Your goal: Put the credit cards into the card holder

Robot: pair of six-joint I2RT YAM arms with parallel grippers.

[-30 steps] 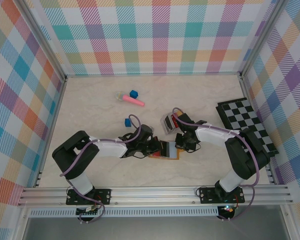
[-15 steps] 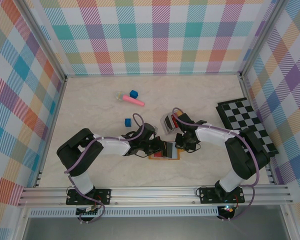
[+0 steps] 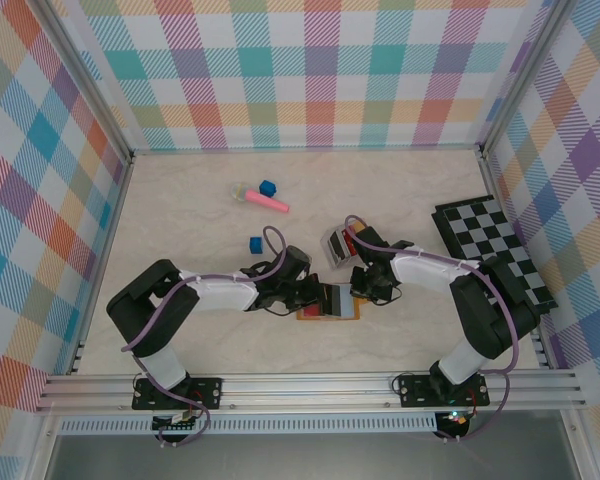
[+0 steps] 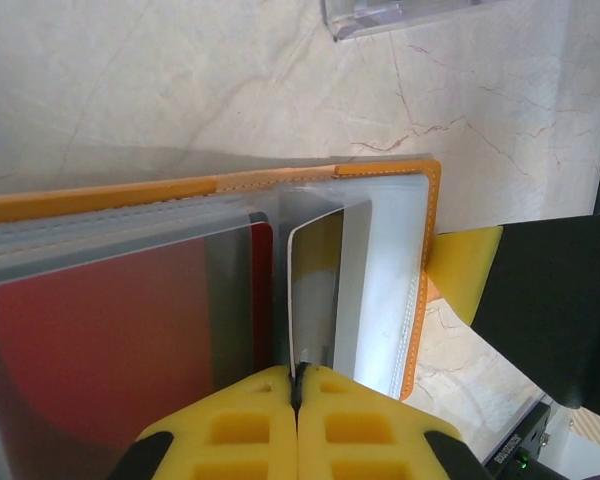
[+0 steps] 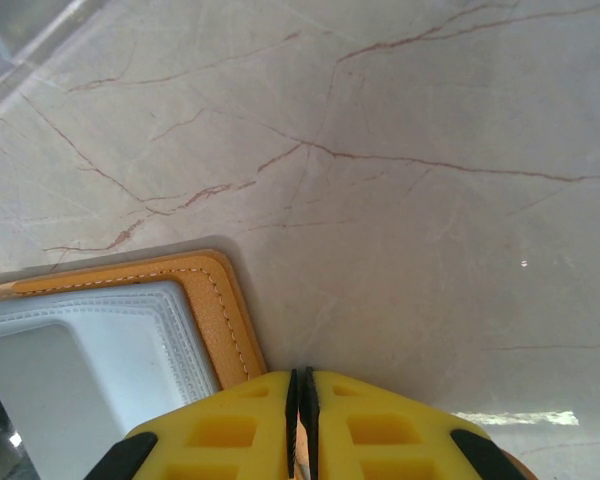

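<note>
The orange card holder point(image 3: 308, 314) lies open on the table between my two grippers. In the left wrist view its orange rim point(image 4: 280, 180) frames clear sleeves, and a red credit card point(image 4: 110, 340) lies flat in one of them. My left gripper point(image 4: 298, 375) is shut on the near edge of a thin, white-edged card point(image 4: 315, 290) that stands on edge over the sleeves. My right gripper point(image 5: 302, 378) is shut, with its tips down at the holder's corner point(image 5: 220, 310). One of its yellow fingers point(image 4: 465, 270) sits against the holder's right edge.
A clear plastic box point(image 3: 337, 245) stands just behind the holder. Two blue cubes point(image 3: 267, 187) point(image 3: 255, 243) and a pink stick point(image 3: 267, 203) lie farther back on the left. A black-and-white chequered board point(image 3: 495, 245) rests by the right wall.
The left gripper has stayed in about the same place. The holder still lies in about the same place on the table. The right arm has stayed put.
</note>
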